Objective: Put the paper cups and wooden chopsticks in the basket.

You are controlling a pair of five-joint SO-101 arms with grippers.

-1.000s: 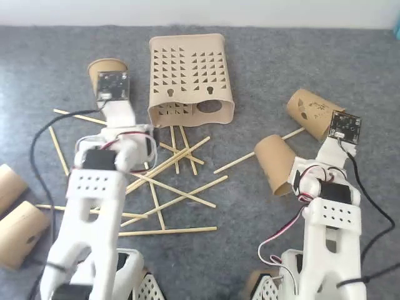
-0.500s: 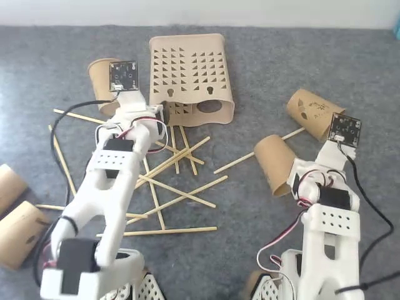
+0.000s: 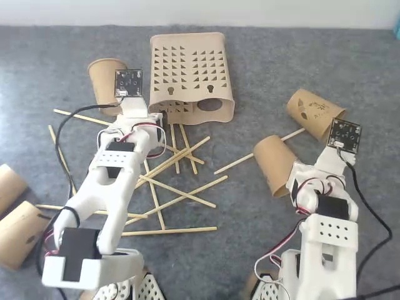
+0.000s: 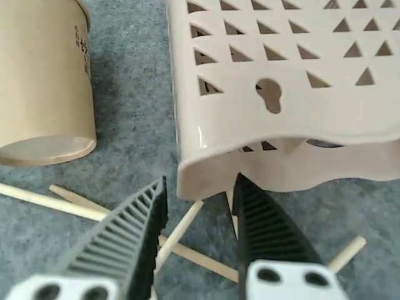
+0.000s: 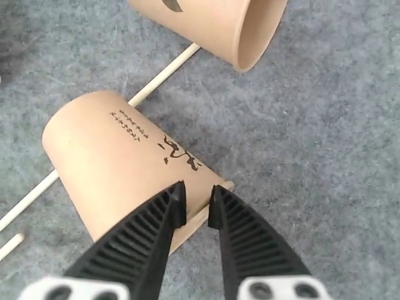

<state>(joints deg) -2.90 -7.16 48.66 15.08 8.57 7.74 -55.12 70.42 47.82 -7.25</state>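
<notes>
The beige perforated basket [image 3: 190, 75] lies on its side at the back of the grey mat. Wooden chopsticks [image 3: 170, 164] are scattered in front of it. My left gripper [image 4: 197, 187] is open, low over chopsticks [image 4: 182, 226] at the basket's [image 4: 281, 94] near corner, with a paper cup [image 4: 44, 81] beside it. My right gripper [image 5: 197, 190] is open by a narrow gap, over the rim end of a cup [image 5: 119, 156] lying on its side. Another cup [image 5: 206, 22] lies beyond it, across a chopstick [image 5: 159, 75]. The high view shows these cups [image 3: 275, 164] [image 3: 312, 112] by the right arm.
Two more paper cups [image 3: 9, 184] [image 3: 22, 234] lie at the mat's left edge. A cup [image 3: 103, 78] rests left of the basket. Bare mat [image 3: 250, 237] lies between the two arms at the front.
The left arm has swung forward and right, from beside the cup to the basket's near corner. The right arm has barely shifted.
</notes>
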